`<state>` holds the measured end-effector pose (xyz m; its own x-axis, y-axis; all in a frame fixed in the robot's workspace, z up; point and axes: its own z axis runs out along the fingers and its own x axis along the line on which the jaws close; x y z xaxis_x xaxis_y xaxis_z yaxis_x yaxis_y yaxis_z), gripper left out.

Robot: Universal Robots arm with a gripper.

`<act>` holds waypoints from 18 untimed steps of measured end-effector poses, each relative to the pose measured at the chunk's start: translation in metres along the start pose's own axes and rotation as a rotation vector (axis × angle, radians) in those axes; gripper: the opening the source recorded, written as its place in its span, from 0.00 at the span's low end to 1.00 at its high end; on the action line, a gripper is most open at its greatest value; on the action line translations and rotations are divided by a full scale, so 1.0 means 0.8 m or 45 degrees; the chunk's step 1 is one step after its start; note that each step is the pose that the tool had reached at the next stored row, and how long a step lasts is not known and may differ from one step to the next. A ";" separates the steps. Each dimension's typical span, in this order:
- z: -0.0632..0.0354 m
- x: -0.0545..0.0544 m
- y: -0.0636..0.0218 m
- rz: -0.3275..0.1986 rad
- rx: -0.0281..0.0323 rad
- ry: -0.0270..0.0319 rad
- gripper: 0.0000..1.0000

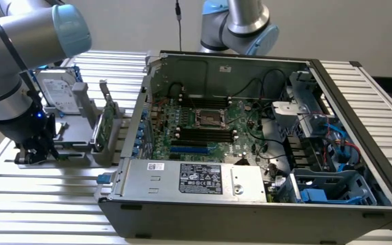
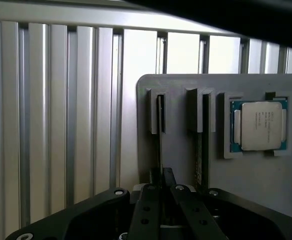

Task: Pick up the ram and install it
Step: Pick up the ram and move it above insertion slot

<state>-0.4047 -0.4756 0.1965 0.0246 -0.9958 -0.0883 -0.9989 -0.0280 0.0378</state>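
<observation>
The ram (image 2: pixel 160 131) is a thin dark stick seen edge-on, standing in a slot of the grey parts holder (image 2: pixel 181 160). My gripper (image 2: pixel 163 176) is down over it, and its two black fingers (image 2: pixel 147 207) converge on the stick's near end and look shut on it. A second stick (image 2: pixel 201 147) stands in the neighbouring slot. In the exterior view my gripper (image 1: pixel 36 152) hangs low at the holder (image 1: pixel 73 139), on that view's left, away from the open computer case (image 1: pixel 250 204). The motherboard's black ram slots (image 1: pixel 206 135) lie inside the case.
A square silver processor (image 2: pixel 258 126) rests in the holder's pocket beside the sticks. A green expansion card (image 1: pixel 106 122) and a hard drive (image 1: pixel 56 92) stand upright on the holder. A second arm's base (image 1: pixel 240 25) rises behind the case. A slatted metal table (image 1: pixel 39 204) carries everything.
</observation>
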 end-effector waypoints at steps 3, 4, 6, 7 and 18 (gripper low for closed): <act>-0.001 0.000 0.000 0.000 0.0000 -0.0001 0.14; -0.001 0.000 0.000 0.000 0.0000 0.0000 0.14; -0.003 0.000 0.000 0.000 0.0000 -0.0001 0.14; -0.003 0.000 0.000 0.000 0.0000 0.0000 0.14; -0.014 -0.001 0.000 0.000 0.0000 0.0000 0.14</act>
<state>-0.4045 -0.4756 0.2081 0.0246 -0.9958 -0.0883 -0.9989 -0.0280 0.0379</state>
